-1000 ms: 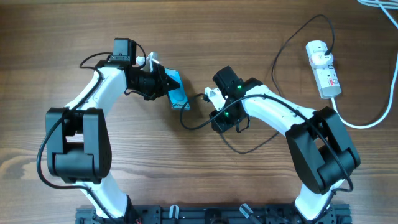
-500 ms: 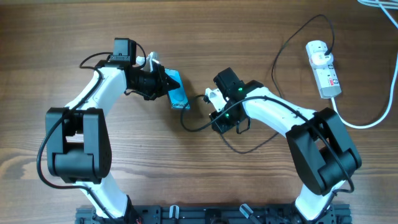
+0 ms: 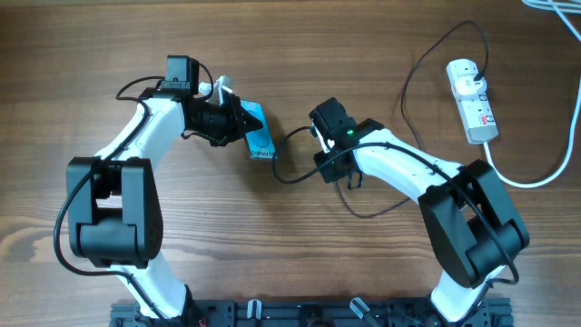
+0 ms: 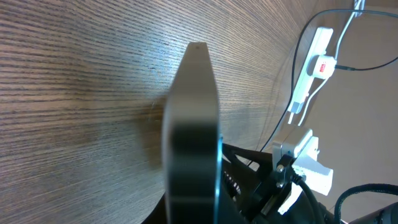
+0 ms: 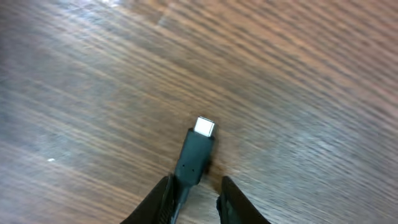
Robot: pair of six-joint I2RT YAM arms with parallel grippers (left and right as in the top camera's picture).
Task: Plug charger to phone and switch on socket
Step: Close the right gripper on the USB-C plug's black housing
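My left gripper (image 3: 243, 123) is shut on the phone (image 3: 259, 134), holding it tilted above the table; its blue screen shows from overhead. In the left wrist view the phone (image 4: 189, 124) is edge-on and hides the fingers. My right gripper (image 3: 329, 168), just right of the phone, is partly open around the charger's small black plug (image 5: 199, 149), whose silver tip sticks out past the fingertips (image 5: 196, 196) above the wood. The thin black charger cable (image 3: 420, 62) runs back to the white socket (image 3: 472, 100), which also shows in the left wrist view (image 4: 311, 68).
A loop of the right arm's own black cable (image 3: 277, 173) hangs above the table between the phone and the right gripper. The socket's thick white cord (image 3: 545, 173) curves along the right edge. The right arm's wrist (image 4: 298, 168) shows close beyond the phone.
My right gripper has moved a little up and to the right with the plug, and the cable loop beside it has shifted right. The left arm and phone have not moved.
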